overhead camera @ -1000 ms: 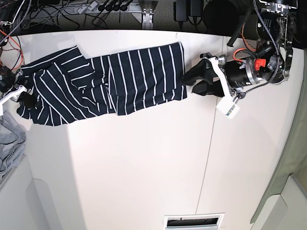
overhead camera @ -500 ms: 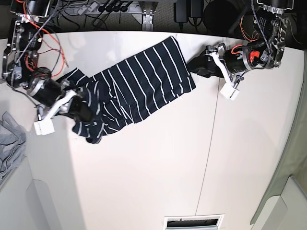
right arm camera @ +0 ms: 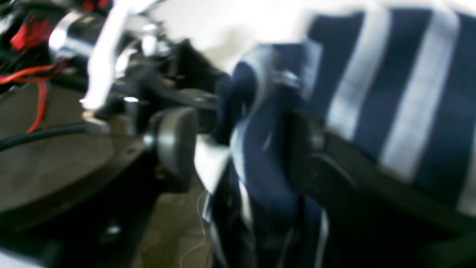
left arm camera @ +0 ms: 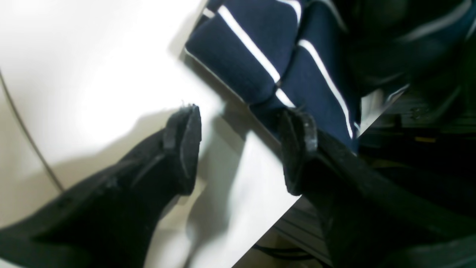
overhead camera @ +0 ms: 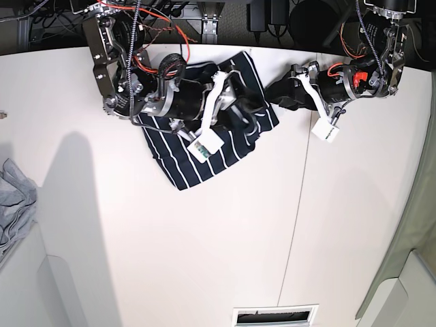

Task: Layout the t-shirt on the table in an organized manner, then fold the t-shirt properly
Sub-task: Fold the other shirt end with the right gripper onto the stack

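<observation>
The t-shirt, dark navy with thin white stripes, lies bunched and doubled over at the back middle of the white table. My right gripper hangs over the shirt's right part. In the blurred right wrist view it is opening around a fold of the striped fabric. My left gripper sits at the shirt's right corner. In the left wrist view it is open, with bare table between the fingers and the shirt corner just ahead, by the right fingertip.
A light-grey cloth lies at the table's left edge. A thin dark seam runs down the table right of centre. A slot sits at the front edge. Cables and a power strip lie behind the back edge.
My right arm has swung from the table's left to the back middle, carrying the shirt's left end over the rest. The shirt went from spread out to doubled up. The left arm came down a little and shifted slightly sideways.
</observation>
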